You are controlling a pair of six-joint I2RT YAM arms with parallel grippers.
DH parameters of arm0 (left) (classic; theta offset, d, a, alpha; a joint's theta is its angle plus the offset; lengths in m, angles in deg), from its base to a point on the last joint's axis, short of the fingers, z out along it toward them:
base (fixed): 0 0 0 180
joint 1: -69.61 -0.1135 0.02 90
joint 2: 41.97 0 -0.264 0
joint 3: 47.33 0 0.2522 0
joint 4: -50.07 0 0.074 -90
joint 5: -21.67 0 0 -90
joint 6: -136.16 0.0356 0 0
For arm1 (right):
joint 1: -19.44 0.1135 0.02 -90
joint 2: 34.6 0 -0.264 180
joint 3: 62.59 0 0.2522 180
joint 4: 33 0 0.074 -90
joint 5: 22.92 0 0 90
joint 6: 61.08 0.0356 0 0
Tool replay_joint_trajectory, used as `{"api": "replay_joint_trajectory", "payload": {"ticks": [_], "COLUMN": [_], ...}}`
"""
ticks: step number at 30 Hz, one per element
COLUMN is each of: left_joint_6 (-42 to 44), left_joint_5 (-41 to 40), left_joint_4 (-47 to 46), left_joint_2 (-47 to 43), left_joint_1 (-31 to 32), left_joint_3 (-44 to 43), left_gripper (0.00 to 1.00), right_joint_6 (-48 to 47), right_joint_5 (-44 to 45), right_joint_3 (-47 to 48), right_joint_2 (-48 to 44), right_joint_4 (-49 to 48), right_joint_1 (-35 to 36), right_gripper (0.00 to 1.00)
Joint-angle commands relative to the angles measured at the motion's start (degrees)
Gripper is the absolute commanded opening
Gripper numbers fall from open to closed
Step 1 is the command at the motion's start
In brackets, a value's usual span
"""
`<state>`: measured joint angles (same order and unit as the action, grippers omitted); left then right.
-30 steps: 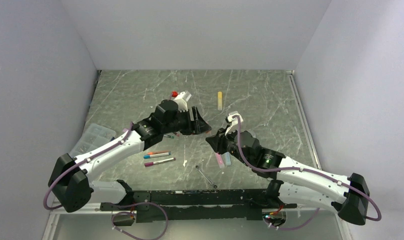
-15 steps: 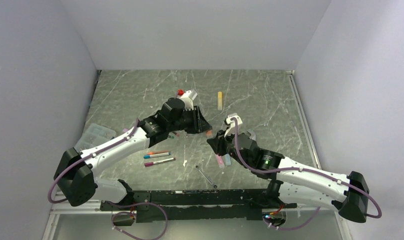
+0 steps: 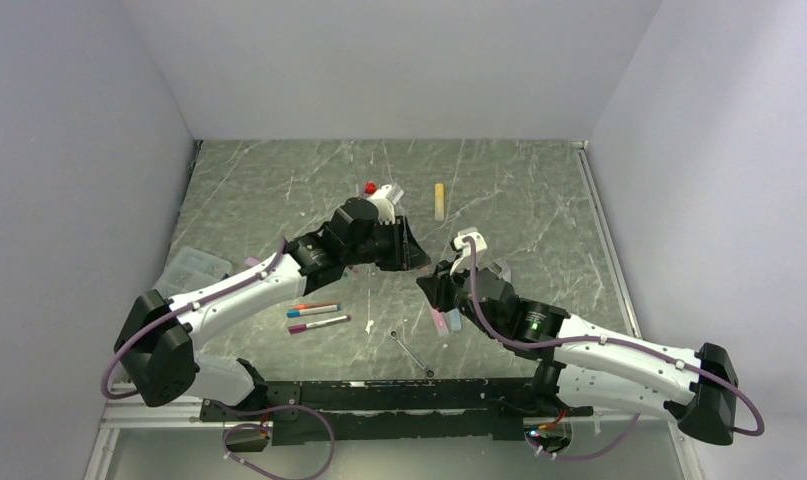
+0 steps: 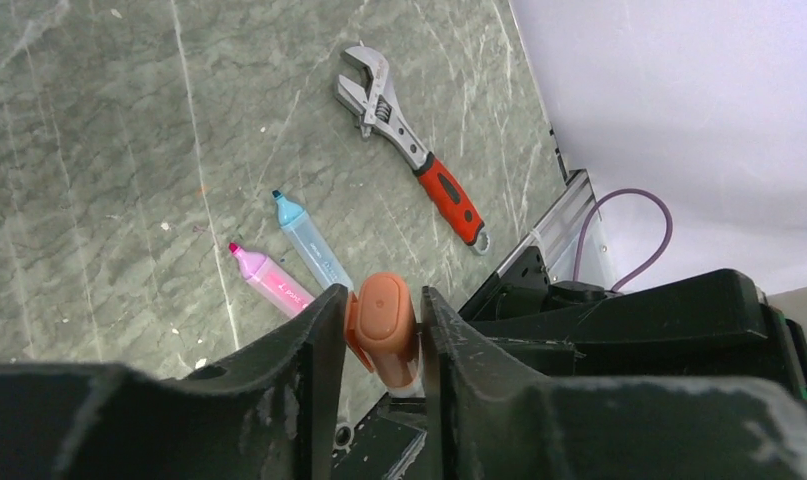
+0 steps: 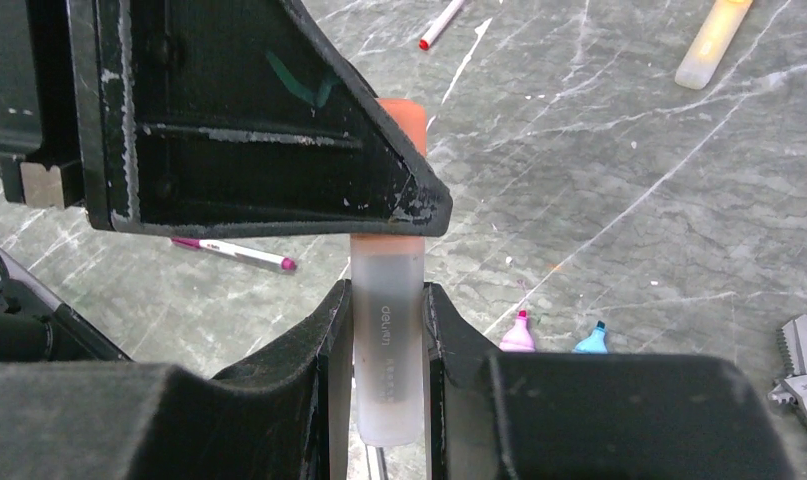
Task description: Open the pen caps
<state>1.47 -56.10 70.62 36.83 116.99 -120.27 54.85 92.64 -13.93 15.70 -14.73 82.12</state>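
Orange cap (image 4: 382, 330) is clamped in the left hand (image 4: 378, 302), just beyond the fingertips of the right hand (image 5: 385, 300), which grips the highlighter barrel (image 5: 387, 370). Step in hand: cap separation. The next move calls for a straight pull along the barrel.

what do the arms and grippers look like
The left arm and right arm have white links, black joints and a purple cable each. The left gripper and right gripper are black with scuffed wedge-shaped fingers; the left one bears a green scribble.

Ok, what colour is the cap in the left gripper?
The cap is orange, clearest in left wrist view.
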Motion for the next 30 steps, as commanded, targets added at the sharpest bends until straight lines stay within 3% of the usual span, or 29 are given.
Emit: {"api": "replay_joint_trajectory", "payload": {"ticks": [1,5,6,7,10,12,15,18,22,27,30], "left_joint_6": [-0.01,0.2,0.4,0.58,1.88,0.55,-4.62,-7.17,-11.42,-13.24,-13.4], "left_joint_5": [0.95,-0.67,-1.2,-1.64,0.25,6.87,22.49,29.89,32.8,33.35,33.63], "left_joint_4": [-1.3,-1.19,-1.25,-1.59,-2.91,-7.42,-21.62,-29.89,-38.41,-42.76,-43.99], "left_joint_2": [0.21,-0.87,-1.42,-2.1,-5.26,-8.14,-10.46,-11.04,-11.26,-12.12,-13.06], "left_joint_1": [0.85,0.88,0.89,0.85,-1.5,-5.83,-12.57,-13.1,-13.1,-13.05,-12.85], "left_joint_3": [-1.66,-0.85,-0.59,-0.14,1.26,3.75,8.54,9.86,12.68,14.73,15.31], "left_gripper": [0.31,0.0,0.0,0.0,0.0,0.0,0.0,0.0,0.0,0.0,0.0], "right_joint_6": [-0.53,-0.09,0.61,1.15,3.65,7.18,13.72,17.9,22.18,26.07,27.29], "right_joint_5": [1.82,0.83,-0.54,-1.91,-12.94,-24.68,-41.46,-46.06,-49.51,-51.55,-51.69], "right_joint_3": [2.02,2.09,2.29,2.65,3.05,1.47,-2.02,-2.61,-2.58,-2.25,-2.01], "right_joint_2": [-1.08,-0.74,-0.61,-0.49,-1.39,-3.34,-6.56,-6.96,-4.51,-0.43,1.15], "right_joint_4": [-2.22,-2.23,-2.16,-1.96,-2.84,-6.4,-16.05,-20.59,-26.14,-32.27,-33.66], "right_joint_1": [0.34,0.46,0.43,0.27,-3.41,-9.42,-17.41,-19.65,-19.8,-19.78,-19.78], "right_gripper": [0.0,0.0,0.0,0.11,0.64,0.73,0.75,0.75,0.74,0.71,0.54]}}
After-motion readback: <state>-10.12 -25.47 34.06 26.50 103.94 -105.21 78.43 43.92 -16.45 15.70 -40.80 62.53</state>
